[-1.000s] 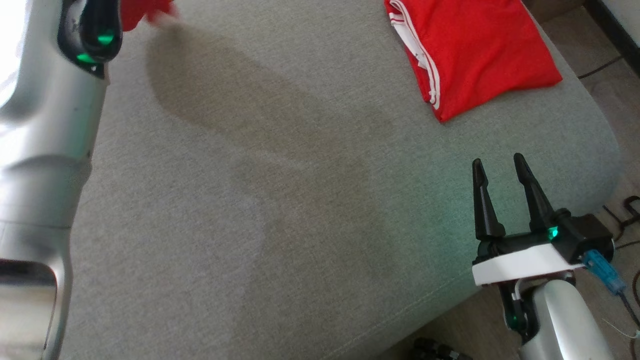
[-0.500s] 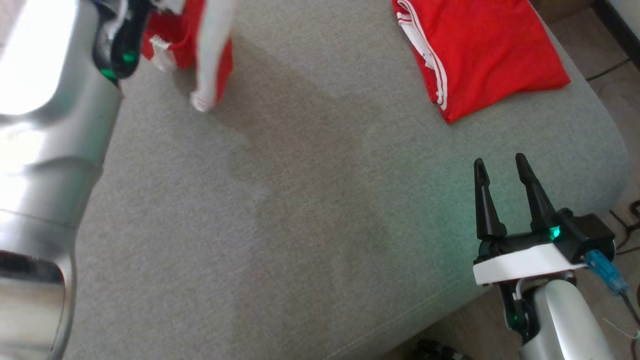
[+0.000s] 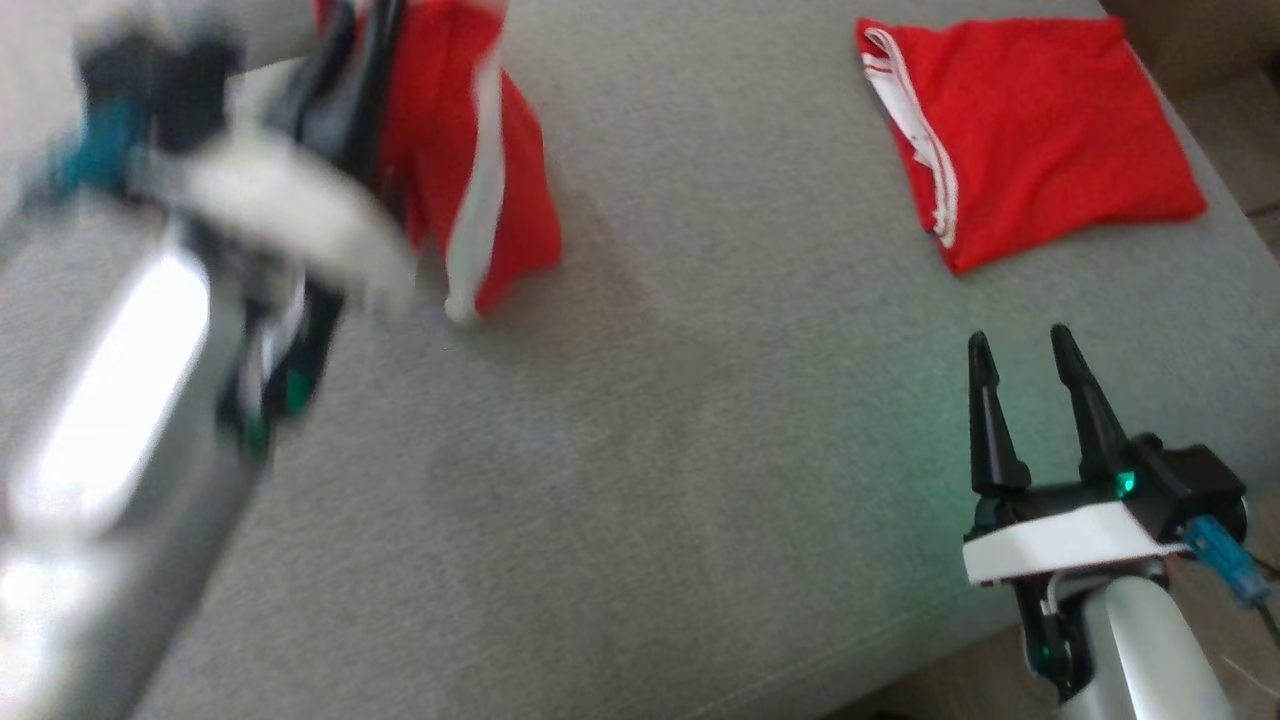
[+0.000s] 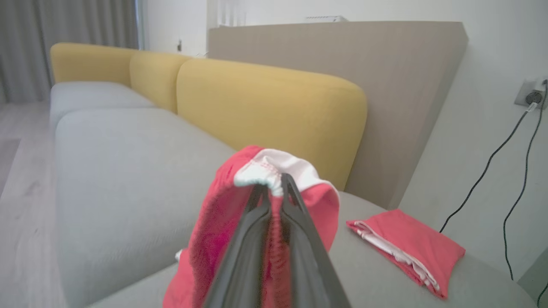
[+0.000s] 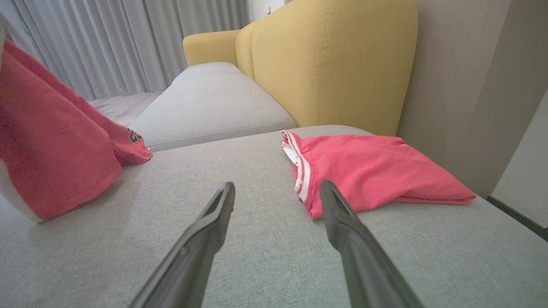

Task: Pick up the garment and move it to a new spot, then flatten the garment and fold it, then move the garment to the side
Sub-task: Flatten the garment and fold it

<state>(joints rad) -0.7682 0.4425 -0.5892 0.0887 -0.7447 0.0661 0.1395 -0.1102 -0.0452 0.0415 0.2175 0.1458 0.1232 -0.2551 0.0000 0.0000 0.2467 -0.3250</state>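
**A:** Where do we have the garment [image 3: 440, 170]?

**B:** In our left hand [image 4: 272, 186]. The two fingers are clamped together on its white gathered edge, and the red cloth hangs down from there over the grey sofa seat [image 3: 700, 450], at its far left.

**A:** Does its lower end touch the seat?

**B:** We cannot tell. From the right wrist it looks close to the cushion, but the left edge of that view cuts it off.

**A:** And from the head?

**B:** Poor. Our left arm and hand are smeared with blur, and the upper edge crops the top of the garment. The dark print on one fold shows only from the right wrist.

**A:** Our right hand [image 3: 1020, 340]?

**B:** Sharp, fingers spread apart and empty, over the near right part of the seat.

**A:** The other red piece?

**B:** A folded red garment [image 3: 1050, 130] lies flat at the far right corner, below the yellow backrest [image 4: 265, 107]. It is well apart from the hanging one.
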